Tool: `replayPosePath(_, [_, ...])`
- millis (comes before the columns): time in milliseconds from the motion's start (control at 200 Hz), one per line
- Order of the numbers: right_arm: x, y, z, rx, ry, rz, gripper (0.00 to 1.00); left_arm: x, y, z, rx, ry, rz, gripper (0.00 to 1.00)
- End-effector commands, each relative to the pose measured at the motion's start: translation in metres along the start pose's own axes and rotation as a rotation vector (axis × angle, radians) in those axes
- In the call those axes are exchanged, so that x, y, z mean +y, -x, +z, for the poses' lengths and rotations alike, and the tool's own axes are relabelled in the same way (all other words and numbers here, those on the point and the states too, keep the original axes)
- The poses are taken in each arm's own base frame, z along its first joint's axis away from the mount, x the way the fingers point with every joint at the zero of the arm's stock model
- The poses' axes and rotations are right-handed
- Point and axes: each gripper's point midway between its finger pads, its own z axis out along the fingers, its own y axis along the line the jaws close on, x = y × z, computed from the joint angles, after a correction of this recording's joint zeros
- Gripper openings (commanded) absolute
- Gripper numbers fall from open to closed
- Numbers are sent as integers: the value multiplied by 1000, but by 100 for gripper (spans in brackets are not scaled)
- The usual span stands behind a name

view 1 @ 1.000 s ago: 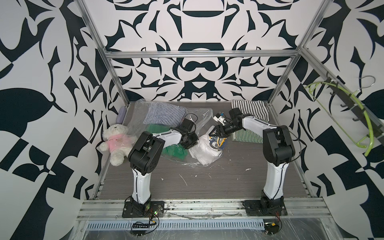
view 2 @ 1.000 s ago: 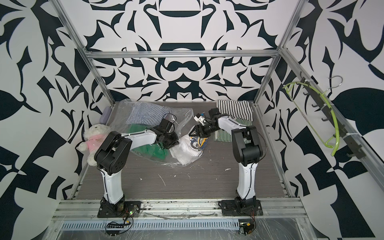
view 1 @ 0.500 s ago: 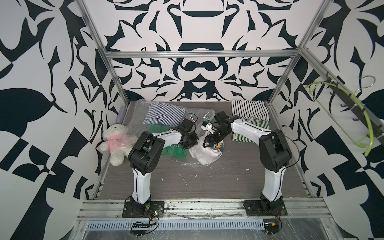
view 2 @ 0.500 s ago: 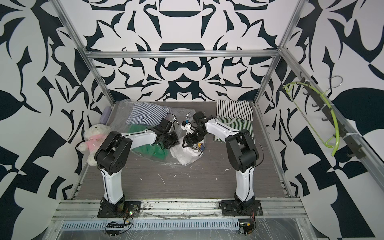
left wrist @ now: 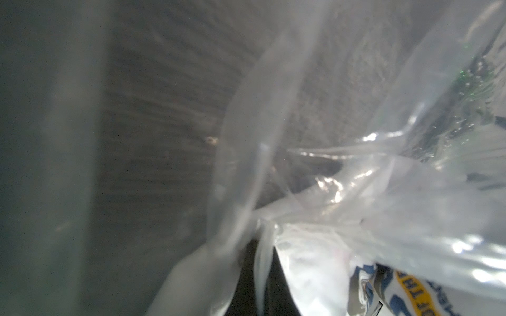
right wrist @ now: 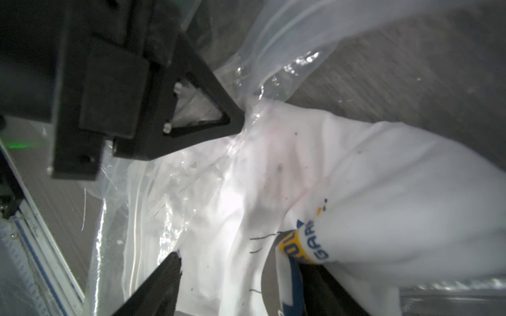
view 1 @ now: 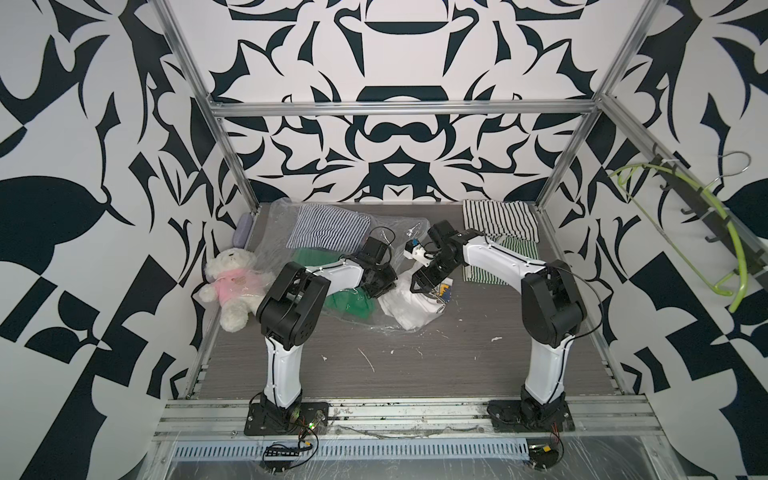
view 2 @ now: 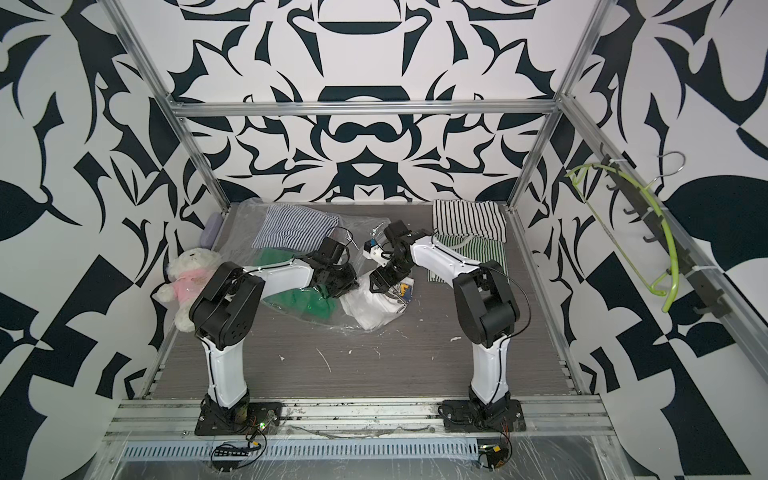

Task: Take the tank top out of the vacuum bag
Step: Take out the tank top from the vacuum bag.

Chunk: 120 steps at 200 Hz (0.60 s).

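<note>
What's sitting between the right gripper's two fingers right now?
The white printed garment, partly under the vacuum bag's clear plastic, lies between the right gripper's open fingers; the right wrist view shows it.

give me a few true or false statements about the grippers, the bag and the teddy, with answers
1. The left gripper is shut on the bag. True.
2. The right gripper is shut. False: its jaws stand open over the white top.
3. The teddy wears a green shirt. False: the shirt is pink.
4. A green garment lies inside the bag. True.
</note>
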Motion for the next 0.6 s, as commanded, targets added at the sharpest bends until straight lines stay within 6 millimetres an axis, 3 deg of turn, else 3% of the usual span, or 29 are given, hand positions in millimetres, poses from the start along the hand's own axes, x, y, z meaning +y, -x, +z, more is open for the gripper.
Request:
replayPosePath(0, [39, -4, -1, 43, 104, -61, 70, 67, -23, 25, 78, 206, -56, 0])
replayPosePath(120, [77, -3, -4, 52, 158, -145, 70, 68, -24, 26, 82, 208, -57, 0])
replayPosePath(235, [87, -1, -16, 29, 143, -179, 70, 68, -23, 26, 81, 208, -57, 0])
replayPosePath(425, [42, 15, -43, -111, -79, -113, 73, 69, -23, 25, 80, 206, -59, 0])
replayPosePath(595, [-42, 25, -65, -232, -227, 126, 76, 71, -22, 25, 80, 205, -61, 0])
